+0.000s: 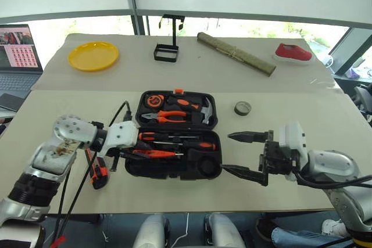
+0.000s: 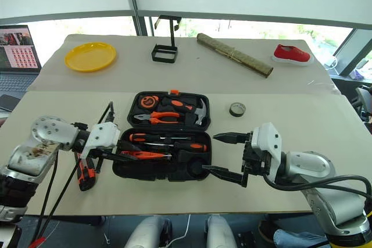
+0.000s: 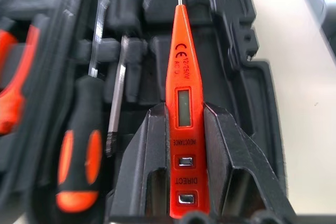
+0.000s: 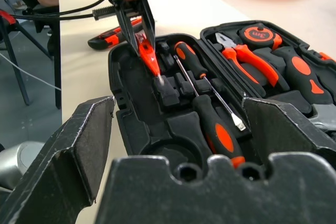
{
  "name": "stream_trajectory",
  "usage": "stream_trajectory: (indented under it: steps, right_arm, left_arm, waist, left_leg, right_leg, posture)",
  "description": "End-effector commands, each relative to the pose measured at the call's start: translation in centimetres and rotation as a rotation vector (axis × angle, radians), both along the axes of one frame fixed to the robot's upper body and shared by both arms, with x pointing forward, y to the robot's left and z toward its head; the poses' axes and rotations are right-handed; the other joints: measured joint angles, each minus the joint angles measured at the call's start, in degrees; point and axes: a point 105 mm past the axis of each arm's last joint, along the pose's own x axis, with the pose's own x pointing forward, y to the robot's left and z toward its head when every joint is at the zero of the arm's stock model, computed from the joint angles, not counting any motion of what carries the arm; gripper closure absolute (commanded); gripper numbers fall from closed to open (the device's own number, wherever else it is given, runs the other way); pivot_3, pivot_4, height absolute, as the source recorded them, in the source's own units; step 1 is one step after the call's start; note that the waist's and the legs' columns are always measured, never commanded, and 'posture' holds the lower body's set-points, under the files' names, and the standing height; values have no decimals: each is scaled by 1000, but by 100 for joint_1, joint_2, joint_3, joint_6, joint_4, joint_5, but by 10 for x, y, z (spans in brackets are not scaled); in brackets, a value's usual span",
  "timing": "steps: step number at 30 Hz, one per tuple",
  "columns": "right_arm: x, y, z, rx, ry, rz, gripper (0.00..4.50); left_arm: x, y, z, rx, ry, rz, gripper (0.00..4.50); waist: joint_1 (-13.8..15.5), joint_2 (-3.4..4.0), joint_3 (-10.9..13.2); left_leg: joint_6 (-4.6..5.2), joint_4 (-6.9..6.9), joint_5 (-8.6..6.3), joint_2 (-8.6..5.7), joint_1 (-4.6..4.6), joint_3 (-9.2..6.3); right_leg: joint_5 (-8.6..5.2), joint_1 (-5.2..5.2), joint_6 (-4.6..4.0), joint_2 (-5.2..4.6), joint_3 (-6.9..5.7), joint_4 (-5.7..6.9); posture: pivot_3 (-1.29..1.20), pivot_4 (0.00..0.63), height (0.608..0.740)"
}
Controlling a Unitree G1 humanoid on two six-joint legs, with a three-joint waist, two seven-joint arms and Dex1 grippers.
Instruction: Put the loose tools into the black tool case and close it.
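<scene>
Left wrist view: the left gripper [image 3: 185, 145] pinches the small all-orange tester screwdriver [image 3: 182, 85] between its black fingers, tip pointing into the near half of the open black plastic tool case [image 1: 177, 169]. Two orange-and-black-handled screwdrivers [image 1: 177, 139] lie in its slots. The orange-and-black utility knife [image 1: 97, 173] rests on the table at the case's 9 o'clock; the small dark tape roll [image 1: 242, 108] at its 2 o'clock. The right gripper [image 1: 246, 154], jaws spread wide and empty, hovers at 3 o'clock.

three screwdrivers [image 1: 174, 137], one knife [image 1: 99, 174], one tape roll [image 1: 243, 108], one case [image 1: 177, 135], two pincers [image 1: 249, 154]
</scene>
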Motion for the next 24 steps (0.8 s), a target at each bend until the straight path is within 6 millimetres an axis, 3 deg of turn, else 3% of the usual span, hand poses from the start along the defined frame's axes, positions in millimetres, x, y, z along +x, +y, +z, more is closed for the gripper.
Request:
stream_trajectory:
  steps: [1, 5, 15, 24]
  right_arm:
    - [0, -6, 5, -35, -28, -17, 0]
    - [1, -8, 6, -34, -28, -31, 0]
    - [0, -8, 5, -39, -16, -44, 0]
    - [1, -7, 2, -52, -5, -48, 0]
  left_arm:
    - [12, 3, 2, 72, -41, 40, 4046]
    - [22, 1, 4, 77, -52, 96, 4046]
    - [8, 0, -8, 195, -33, 7, 4046]
    - [7, 3, -20, 282, -1, 49, 4046]
  waist:
    - [0, 0, 0]
    - [0, -1, 1]
    - [-3, -1, 0]
    - [-1, -1, 0]
  left_leg:
    - [0, 0, 0, 0, 0, 0]
    - [2, 2, -1, -1, -2, 0]
    - [4, 6, -2, 0, -1, -1]
    - [6, 6, -4, -1, 4, -1]
  right_leg:
    - [0, 0, 1, 0, 1, 0]
    - [-2, 1, 5, 0, 0, -1]
    - [-3, 3, 6, -1, 1, 1]
    - [-3, 8, 6, -1, 3, 1]
  posture:
    - [0, 150, 740]
    - [0, 150, 740]
    - [0, 150, 740]
    - [0, 150, 740]
